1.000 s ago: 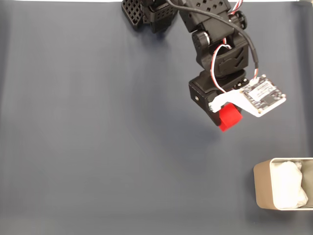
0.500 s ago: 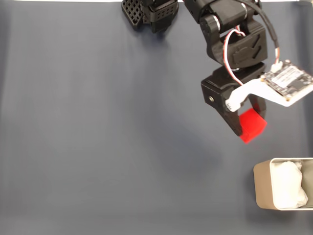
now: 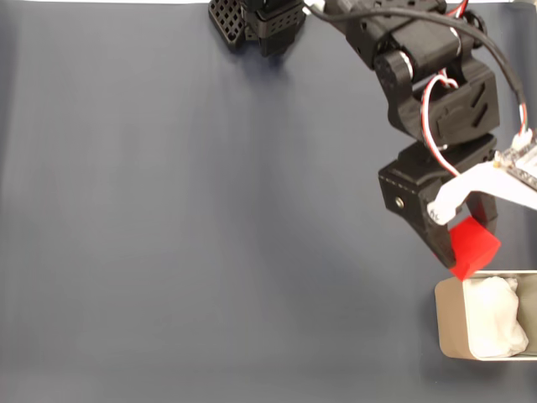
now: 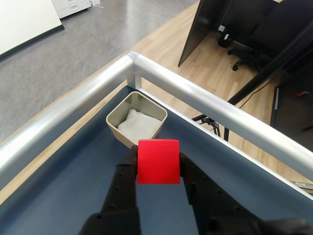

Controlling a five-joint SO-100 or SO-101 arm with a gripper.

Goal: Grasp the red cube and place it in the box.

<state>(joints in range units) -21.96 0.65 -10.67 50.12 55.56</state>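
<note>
The red cube [image 3: 472, 246] hangs in the air just above the box's top-left corner in the fixed view, held between my black fingers. My gripper [image 3: 466, 245] is shut on it. In the wrist view the red cube [image 4: 157, 160] sits clamped between the two dark fingers [image 4: 126, 169], with my gripper [image 4: 157, 155] pointing toward the box. The box [image 3: 450, 319] is beige with rounded corners and white paper lining, at the lower right edge of the fixed view. In the wrist view the box [image 4: 118, 128] stands just beyond the cube, near the table corner.
The table is covered with a dark blue-grey mat [image 3: 185, 235]. A metal rail [image 4: 195, 95] runs around the table's corner right behind the box. The arm's black base [image 3: 256, 21] stands at the top edge. Office floor and a chair lie beyond the rail.
My arm has swung down and to the right in the fixed view, carrying the red cube from mid-table to the box's top-left corner.
</note>
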